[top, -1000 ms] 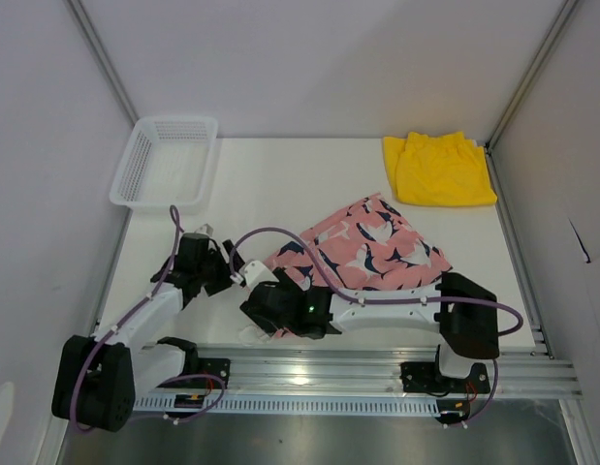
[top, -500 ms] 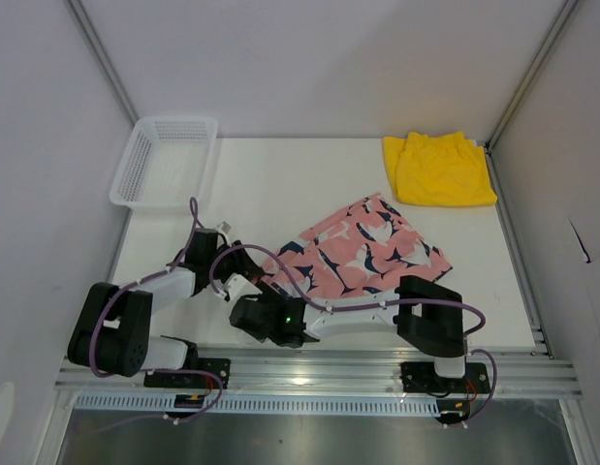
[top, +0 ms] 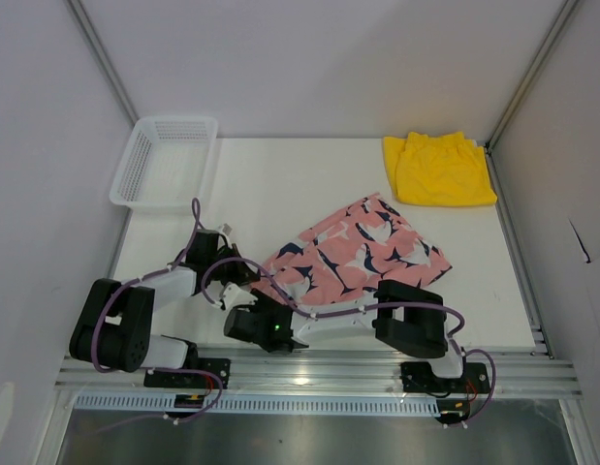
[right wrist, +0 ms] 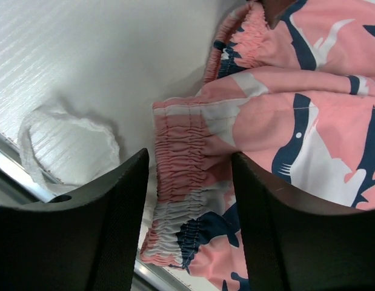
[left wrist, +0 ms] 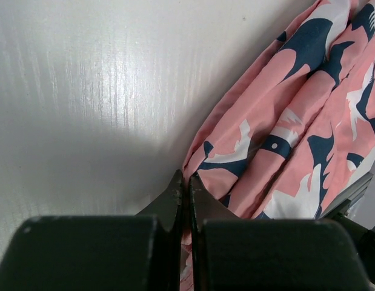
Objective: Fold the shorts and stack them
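White bench (top: 280,184) carries everything, and the largest thing on it is the pink shorts (top: 363,254) with their navy-and-white print. They lie loosely spread near the middle, with the long axis running on a diagonal from the near left corner of the cloth up toward the far right. Yellow shorts (top: 440,172) sit as a flat, squared bundle in the far right corner, well apart from the pink pair and from both arms. At the far left stands a white mesh basket (top: 135,174), and nothing shows inside it. Both arms reach to the same near-left end of the pink pair, so the cloth stretches away from them toward the far right, and any fold would probably carry this end that way. The left fingers (left wrist: 188,182) are pressed together at the cloth's left edge, with a sliver of pink between them, so they appear to pinch the fabric. The right fingers (right wrist: 188,163) stand apart, straddling the gathered elastic waistband (right wrist: 178,151) at the near edge and not yet clamped on it. A white drawstring (right wrist: 66,136) loops on the bench just beside that waistband.
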